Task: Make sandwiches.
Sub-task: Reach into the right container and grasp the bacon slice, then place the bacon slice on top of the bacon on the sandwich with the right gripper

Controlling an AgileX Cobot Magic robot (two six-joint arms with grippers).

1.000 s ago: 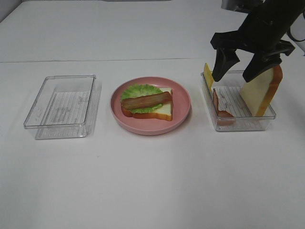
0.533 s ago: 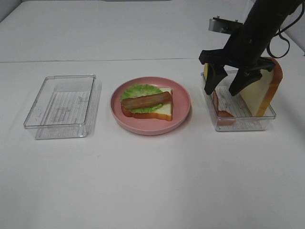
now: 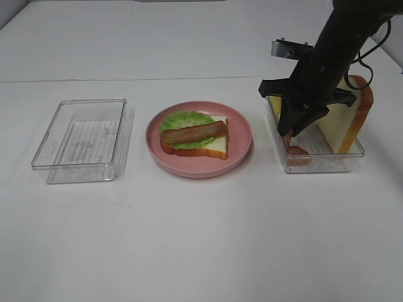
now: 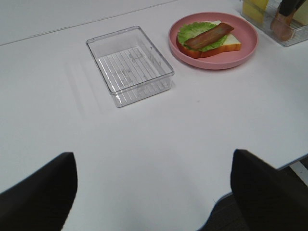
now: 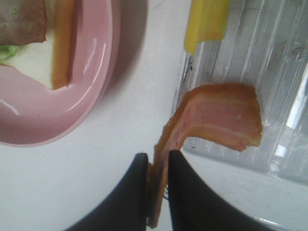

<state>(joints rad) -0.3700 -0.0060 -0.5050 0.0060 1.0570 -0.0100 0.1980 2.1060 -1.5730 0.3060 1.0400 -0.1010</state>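
A partly built sandwich (image 3: 192, 138) lies on the pink plate (image 3: 242, 151): a bread slice, green lettuce and one bacon strip on top. My right gripper (image 3: 293, 130) reaches down into the right tray (image 3: 318, 165). In the right wrist view its fingertips (image 5: 158, 166) are shut on the edge of a second bacon strip (image 5: 216, 118), which hangs over the tray's wall. A yellow cheese slice (image 5: 207, 19) and an upright bread slice (image 3: 343, 123) also stand in that tray. My left gripper (image 4: 154, 166) hovers open over bare table, far from the sandwich (image 4: 207, 38).
An empty clear tray (image 3: 82, 135) sits left of the plate. The white table stretches around all three. The plate's rim (image 5: 72, 110) lies close to the right tray's near wall.
My right gripper has dropped into the right tray, shifted left toward its near wall, and its jaws have come together on the bacon strip. The left arm has not moved.
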